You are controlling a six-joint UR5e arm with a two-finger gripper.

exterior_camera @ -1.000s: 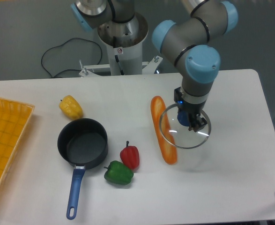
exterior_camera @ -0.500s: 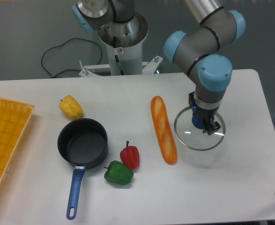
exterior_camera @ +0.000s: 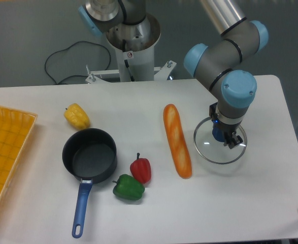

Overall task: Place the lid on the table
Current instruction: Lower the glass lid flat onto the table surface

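Above the white surface [exterior_camera: 240, 203], right of the baguette [exterior_camera: 177, 141], the lid [exterior_camera: 220, 148] has shifted farther right than a moment ago and looks lower, so release seems close. The gripper [exterior_camera: 224, 137] remains over its centre, fingers apparently closed on the knob, which they partly hide. The rim does not touch the surface yet.
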